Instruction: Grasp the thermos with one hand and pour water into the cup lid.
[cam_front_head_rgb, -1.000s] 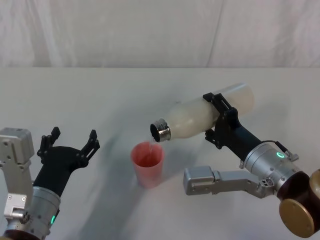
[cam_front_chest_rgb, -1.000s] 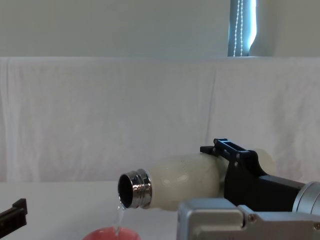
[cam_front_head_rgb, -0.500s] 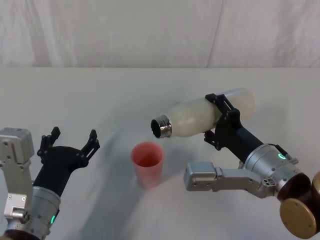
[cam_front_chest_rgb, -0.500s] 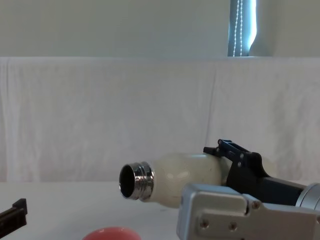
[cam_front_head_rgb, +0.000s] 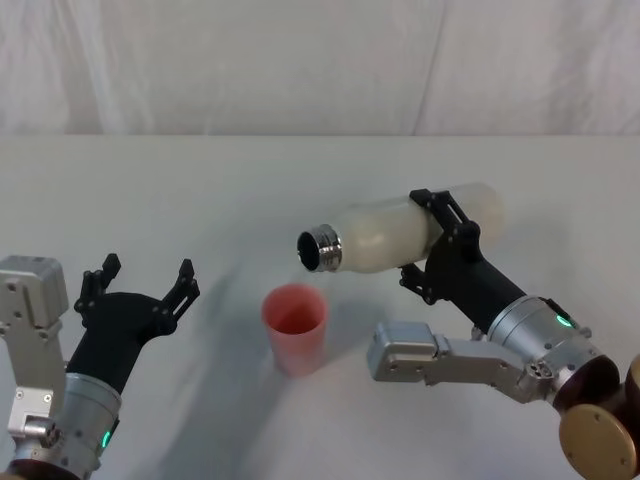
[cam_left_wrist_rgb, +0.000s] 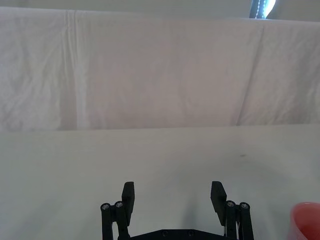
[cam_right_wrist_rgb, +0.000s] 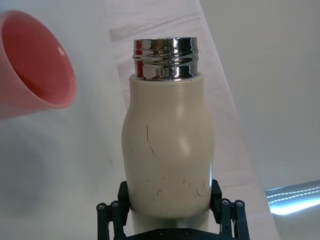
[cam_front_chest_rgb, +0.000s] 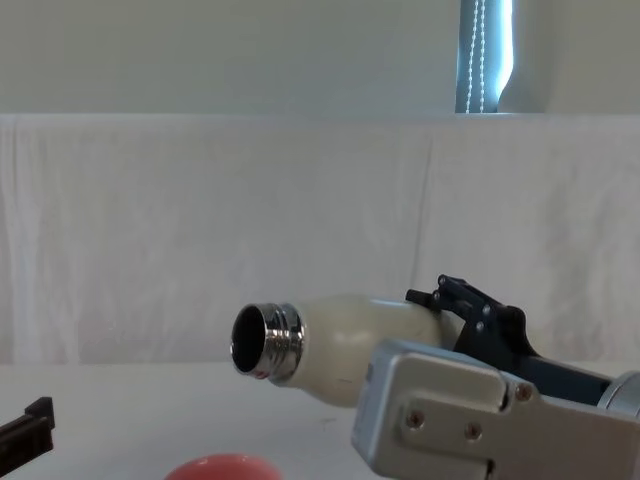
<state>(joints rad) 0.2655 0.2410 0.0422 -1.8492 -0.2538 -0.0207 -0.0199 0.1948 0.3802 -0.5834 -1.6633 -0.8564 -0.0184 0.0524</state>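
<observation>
Head view: the right tool (cam_front_head_rgb: 442, 245) is clenched around the body of the thermos (cam_front_head_rgb: 395, 236), holding it in the air nearly on its side, chrome neck pointing toward the robot's left. The open mouth sits above and slightly beyond the cup lid (cam_front_head_rgb: 295, 327), which stands upright on the white table (cam_front_head_rgb: 200, 200), apart from the bottle. The left tool (cam_front_head_rgb: 140, 287) hovers over the table at the robot's left, fingers spread and released, holding nothing, well apart from the cup lid.

Left wrist view: the left tool (cam_left_wrist_rgb: 173, 197) has its two fingers wide apart over bare table (cam_left_wrist_rgb: 160, 150); a sliver of the cup lid (cam_left_wrist_rgb: 306, 222) shows at the edge.

Right wrist view: the thermos (cam_right_wrist_rgb: 167, 160) sits between the fingers of the right tool (cam_right_wrist_rgb: 169, 212), which press on both sides of its lower body. The cup lid (cam_right_wrist_rgb: 32, 67) lies off to one side of the neck, not touching it.

Chest view: the thermos (cam_front_chest_rgb: 340, 345) is nearly horizontal, mouth tipped a little up, with the right tool (cam_front_chest_rgb: 470, 315) gripping its rear half. The rim of the cup lid (cam_front_chest_rgb: 222, 467) shows below the neck. A fingertip of the left tool (cam_front_chest_rgb: 25, 430) enters at the lower left.
</observation>
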